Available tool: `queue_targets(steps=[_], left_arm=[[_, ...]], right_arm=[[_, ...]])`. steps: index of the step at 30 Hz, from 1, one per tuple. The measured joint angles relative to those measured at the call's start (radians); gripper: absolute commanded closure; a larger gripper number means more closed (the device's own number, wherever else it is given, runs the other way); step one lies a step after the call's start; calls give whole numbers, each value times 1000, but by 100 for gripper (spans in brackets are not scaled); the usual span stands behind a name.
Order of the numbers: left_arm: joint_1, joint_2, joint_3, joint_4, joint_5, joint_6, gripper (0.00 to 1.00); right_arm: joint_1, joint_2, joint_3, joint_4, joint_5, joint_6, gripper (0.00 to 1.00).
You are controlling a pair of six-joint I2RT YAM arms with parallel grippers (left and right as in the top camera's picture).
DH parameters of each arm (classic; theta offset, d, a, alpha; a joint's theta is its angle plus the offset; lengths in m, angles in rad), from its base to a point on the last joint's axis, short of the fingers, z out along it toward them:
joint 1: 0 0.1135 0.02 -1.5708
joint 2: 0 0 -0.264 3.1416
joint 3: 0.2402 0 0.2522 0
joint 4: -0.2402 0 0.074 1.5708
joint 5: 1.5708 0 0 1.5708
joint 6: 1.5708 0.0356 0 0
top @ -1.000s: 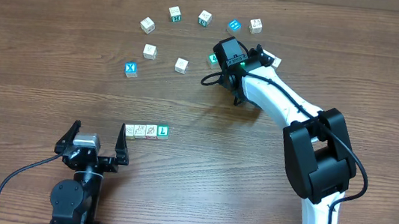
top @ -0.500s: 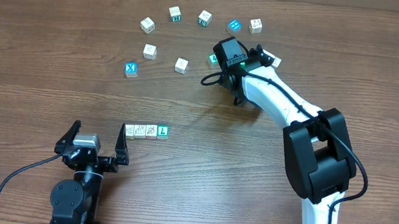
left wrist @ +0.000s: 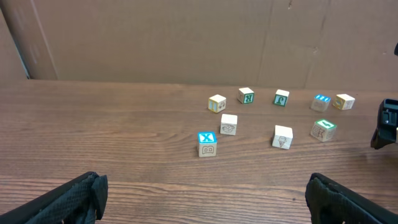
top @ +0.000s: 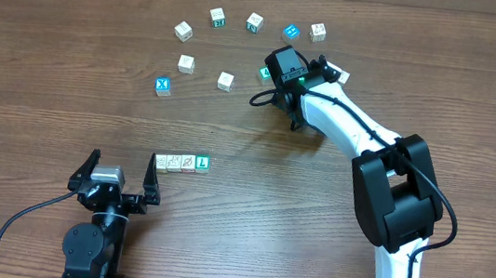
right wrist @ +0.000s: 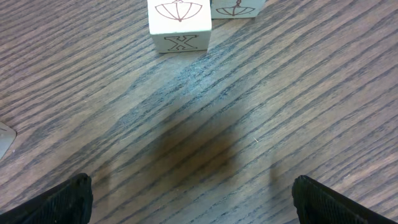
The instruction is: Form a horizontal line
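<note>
1. The four-cube row (top: 182,162) lies on the worktop (top: 48,88): pale yellow cube (top: 161,161), two white line-drawing cubes (top: 174,162), green "L" cube (top: 202,163). They're side by side with no visible gaps and read straight across. The line looks done to me.
2. The left hand (top: 121,166) is spread fully and holds nothing. It's held high above the table, with neither finger close to the row's pale yellow end.
3. The right hand (right wrist: 193,199) is also wide open and empty. It's well away from the row on the far side, low over bare wood. A white umbrella/"X" cube (right wrist: 179,25) sits just ahead of it.
4. Risk: lowering the left arm by the row could let a finger clip the yellow end and skew the row.
5. Risk: the right hand could grab a loose cube that doesn't belong. It could also bump the "L" end on approach to the row.
</note>
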Motion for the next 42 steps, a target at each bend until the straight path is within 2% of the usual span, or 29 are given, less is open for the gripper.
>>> queue_targets(steps=[35, 42], left_arm=[[0, 0, 0, 0, 0, 0, 0], [0, 0, 0, 0, 0, 0, 0]], right_arm=[[-3, 0, 0, 0, -1, 0, 0], [-101, 0, 0, 0, -38, 0, 0]])
